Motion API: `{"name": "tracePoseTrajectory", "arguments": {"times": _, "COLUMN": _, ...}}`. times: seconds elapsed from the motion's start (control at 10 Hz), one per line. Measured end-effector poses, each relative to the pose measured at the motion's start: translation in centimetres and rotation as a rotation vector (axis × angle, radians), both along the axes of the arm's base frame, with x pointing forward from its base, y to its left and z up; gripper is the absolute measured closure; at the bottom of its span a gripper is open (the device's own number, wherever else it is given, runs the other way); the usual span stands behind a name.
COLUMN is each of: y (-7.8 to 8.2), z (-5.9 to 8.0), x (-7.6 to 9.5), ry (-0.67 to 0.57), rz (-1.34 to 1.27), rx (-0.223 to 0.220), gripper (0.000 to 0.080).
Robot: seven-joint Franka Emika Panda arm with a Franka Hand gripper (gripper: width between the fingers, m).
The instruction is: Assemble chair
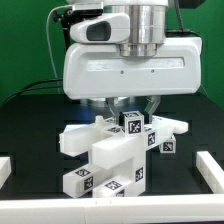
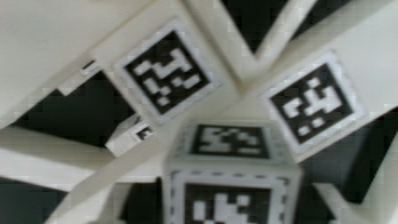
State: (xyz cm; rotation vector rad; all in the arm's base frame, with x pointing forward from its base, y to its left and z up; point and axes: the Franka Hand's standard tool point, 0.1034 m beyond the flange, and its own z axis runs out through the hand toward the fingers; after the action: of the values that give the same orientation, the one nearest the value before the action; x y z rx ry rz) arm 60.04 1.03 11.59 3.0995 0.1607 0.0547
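Observation:
Several white chair parts with black marker tags lie piled in the middle of the table. A long bar (image 1: 108,165) slants toward the front. A small tagged block (image 1: 133,123) stands on top of the pile, and it fills the near middle of the wrist view (image 2: 224,190). My gripper (image 1: 132,108) hangs straight above this block, with its dark fingers low on either side of it. They press on it. Two tagged flat parts (image 2: 169,70) (image 2: 311,95) lie just beyond the block. The fingers themselves are not clear in the wrist view.
White rails lie at the table's edges on the exterior view's left (image 1: 4,168) and right (image 1: 212,170). The table top (image 1: 35,125) is black. The arm's large white hand (image 1: 130,65) hangs above the pile.

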Motion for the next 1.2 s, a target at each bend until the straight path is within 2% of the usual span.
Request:
{"name": "tracePoseTrajectory", "arguments": {"times": 0.7, "y": 0.06, "z": -0.01, "x": -0.01, "ry": -0.018, "rz": -0.530, "rx": 0.022, "gripper": 0.0514}}
{"name": "tracePoseTrajectory", "arguments": {"times": 1.2, "y": 0.32, "z": -0.02, "x": 0.01, "ry": -0.023, "rz": -0.926, "rx": 0.059, "gripper": 0.0514}}
